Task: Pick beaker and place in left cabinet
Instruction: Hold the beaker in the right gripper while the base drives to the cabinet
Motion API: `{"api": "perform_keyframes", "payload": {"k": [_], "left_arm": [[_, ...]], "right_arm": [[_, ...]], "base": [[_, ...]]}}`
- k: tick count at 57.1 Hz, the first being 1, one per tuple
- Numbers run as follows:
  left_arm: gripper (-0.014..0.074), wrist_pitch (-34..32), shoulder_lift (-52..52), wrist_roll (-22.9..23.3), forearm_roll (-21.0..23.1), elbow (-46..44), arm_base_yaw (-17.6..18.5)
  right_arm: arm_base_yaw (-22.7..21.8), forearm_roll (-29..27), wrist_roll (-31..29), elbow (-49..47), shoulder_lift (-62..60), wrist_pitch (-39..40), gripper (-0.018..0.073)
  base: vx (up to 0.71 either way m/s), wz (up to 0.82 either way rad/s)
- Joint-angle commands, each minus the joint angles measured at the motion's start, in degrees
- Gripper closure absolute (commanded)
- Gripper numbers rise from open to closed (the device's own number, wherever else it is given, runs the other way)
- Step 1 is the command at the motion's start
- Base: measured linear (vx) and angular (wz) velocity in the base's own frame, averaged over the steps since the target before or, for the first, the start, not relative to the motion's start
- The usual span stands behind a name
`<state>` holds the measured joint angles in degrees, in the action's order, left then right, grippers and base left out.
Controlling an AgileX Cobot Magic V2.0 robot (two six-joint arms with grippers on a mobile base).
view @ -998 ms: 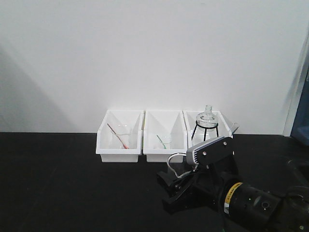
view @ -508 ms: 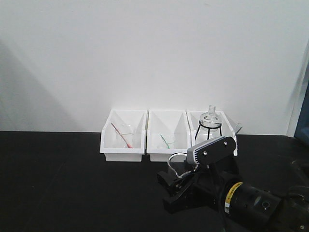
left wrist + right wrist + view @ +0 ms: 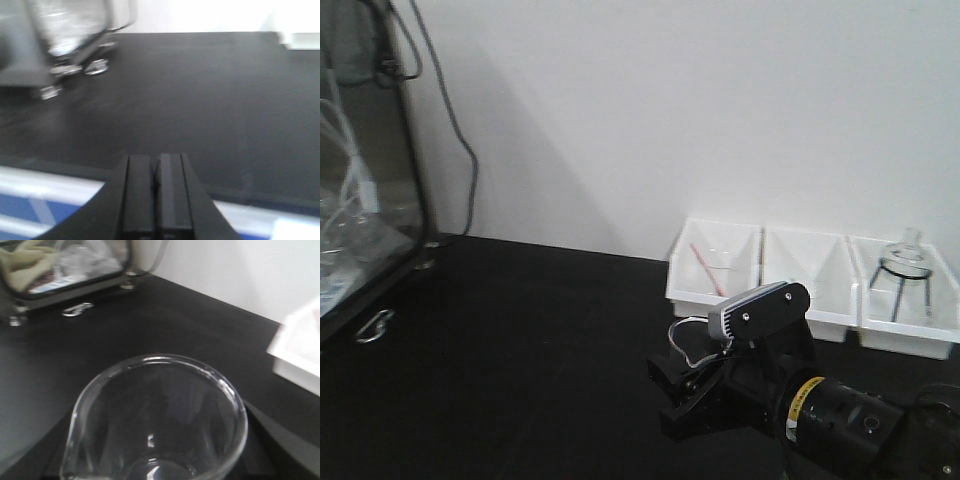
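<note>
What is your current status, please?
Left tool shut, empty. Right tool shut on beaker, above table. Cabinet off to left; no obstacle seen between.

No word, number or brand can be read anywhere; the yellow label (image 3: 807,397) on the arm (image 3: 865,425) carries dark print too small to read.

three white bins (image 3: 705,291) (image 3: 832,322) (image 3: 910,340) in row; one beaker (image 3: 155,415) in right tool, another in leftmost bin; one red rod (image 3: 703,266), leftmost bin; one glass flask (image 3: 908,252) on one black stand (image 3: 897,293), rightmost bin; one cabinet (image 3: 370,200), left of bins
</note>
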<state>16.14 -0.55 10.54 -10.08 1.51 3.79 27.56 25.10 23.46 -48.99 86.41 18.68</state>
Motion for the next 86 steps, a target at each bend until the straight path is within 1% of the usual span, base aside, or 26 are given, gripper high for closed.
{"api": "perform_keyframes", "payload": {"k": [1, 37, 63, 86], "left_arm": [[0.0593, -4.75, -1.07, 0.20, 0.11, -0.54, 0.42], [0.0593, -4.75, -1.07, 0.20, 0.11, -0.54, 0.42], [0.0593, -4.75, -1.07, 0.20, 0.11, -0.54, 0.42], [0.0593, -4.75, -1.07, 0.20, 0.11, -0.54, 0.42]], "right_arm": [[-0.15, -0.22, 0.03, -1.67, -2.22, 4.68, 0.0366], [-0.15, -0.22, 0.03, -1.67, -2.22, 4.68, 0.0366], [-0.15, -0.22, 0.03, -1.67, -2.22, 4.68, 0.0365], [-0.15, -0.22, 0.03, -1.67, -2.22, 4.61, 0.0365]], "base": [[-0.10, 0.75], [-0.07, 0.87], [0.03, 0.66], [0.17, 0.60]]}}
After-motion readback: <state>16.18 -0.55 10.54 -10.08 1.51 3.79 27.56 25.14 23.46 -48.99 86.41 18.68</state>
